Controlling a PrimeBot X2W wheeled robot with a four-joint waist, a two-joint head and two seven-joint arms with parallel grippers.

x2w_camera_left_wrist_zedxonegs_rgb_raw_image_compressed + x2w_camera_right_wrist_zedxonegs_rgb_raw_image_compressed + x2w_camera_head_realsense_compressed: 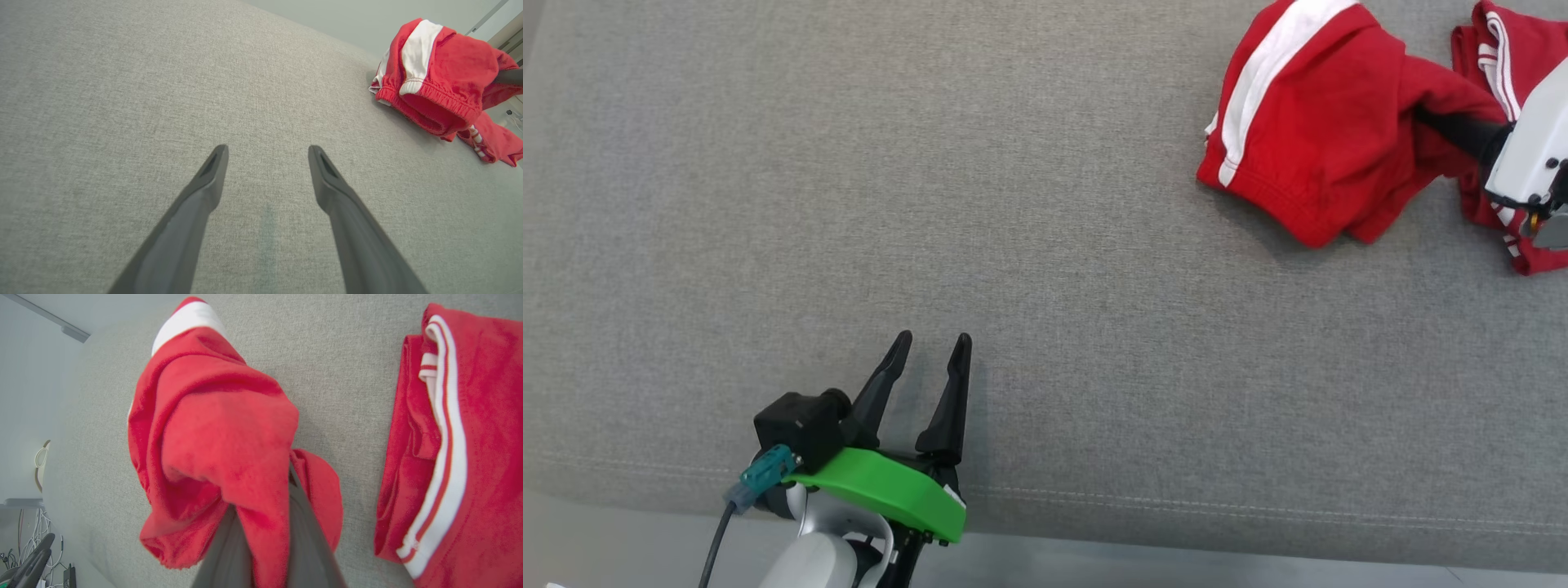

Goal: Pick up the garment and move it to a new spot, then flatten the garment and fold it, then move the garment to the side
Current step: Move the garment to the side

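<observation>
Left gripper (935, 339) is by the counter's (1045, 245) front edge, fingers spread wide and empty. The garment (1307, 122), red shorts with 1 white stripe, is bunched near the far right corner. The right gripper (1454, 129) has its fingers pressed together, pinching the garment's right end. It lies well apart from the left fingers, far and right, so the right arm is nearer. A 2nd red garment (1482, 41) is just beside it at the right edge.

Red garment (1307, 139), white stripe; grey woven surface (931, 204); black left tool (934, 336).
</observation>
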